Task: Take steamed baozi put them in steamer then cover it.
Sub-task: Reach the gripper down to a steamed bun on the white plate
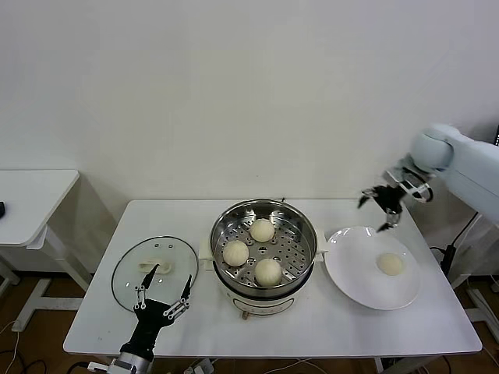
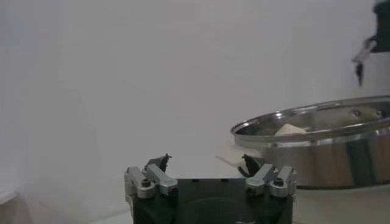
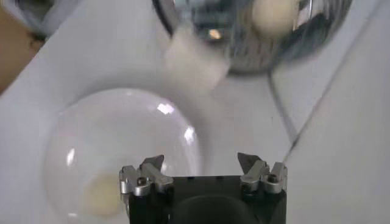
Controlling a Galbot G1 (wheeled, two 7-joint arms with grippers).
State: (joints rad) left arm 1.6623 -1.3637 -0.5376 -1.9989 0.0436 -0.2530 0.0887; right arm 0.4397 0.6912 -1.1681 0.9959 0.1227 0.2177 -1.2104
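The steamer (image 1: 265, 290) stands mid-table with three steamed baozi (image 1: 262, 230) on its perforated tray. A fourth baozi (image 1: 390, 264) lies on the white plate (image 1: 351, 265) to its right. My right gripper (image 1: 374, 214) hangs open and empty above the plate's far edge; in its wrist view (image 3: 201, 161) the plate (image 3: 122, 134) and that baozi (image 3: 100, 195) lie below it. My left gripper (image 1: 171, 274) is open and empty, high over the near side of the glass lid (image 1: 132, 276). Its own view (image 2: 206, 164) shows the steamer's rim (image 2: 317, 131) ahead.
The lid lies flat on the table left of the steamer, its white knob (image 1: 152, 266) up. A second white table (image 1: 31, 195) stands off to the far left. The steamer's white side handle (image 3: 192, 61) faces the plate.
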